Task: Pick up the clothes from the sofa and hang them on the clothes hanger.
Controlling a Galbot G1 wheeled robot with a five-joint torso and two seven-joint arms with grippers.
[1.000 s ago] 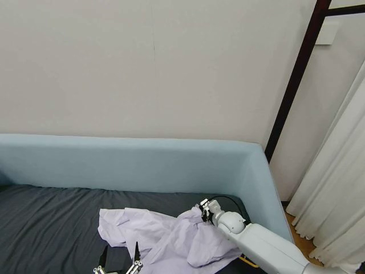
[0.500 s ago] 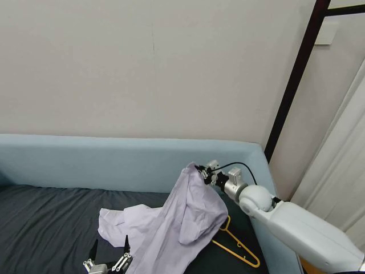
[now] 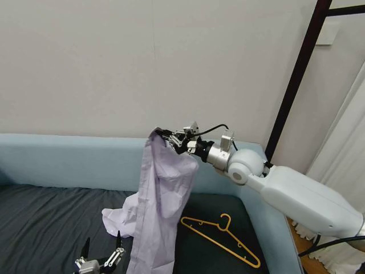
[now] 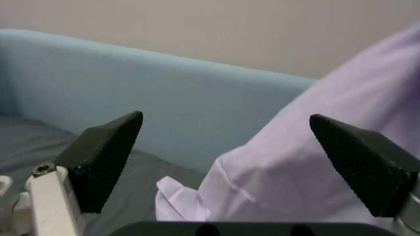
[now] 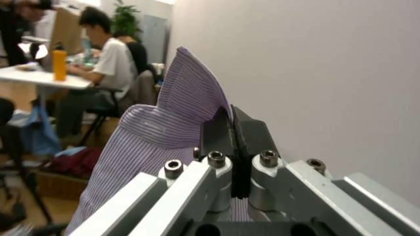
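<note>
High over the sofa's (image 3: 68, 162) back edge, the right gripper (image 3: 166, 137) is pressed together on the collar of the lilac striped shirt (image 3: 162, 194), pinching the fabric between its pads. The shirt hangs from that grip in a long drape, with part of it bunched on the dark seat. A yellow hanger (image 3: 221, 228) lies flat on the seat toward the sofa's right end, just beside the shirt. The left gripper (image 3: 101, 260) hovers low near the seat's front edge, fingers spread, holding nothing.
</note>
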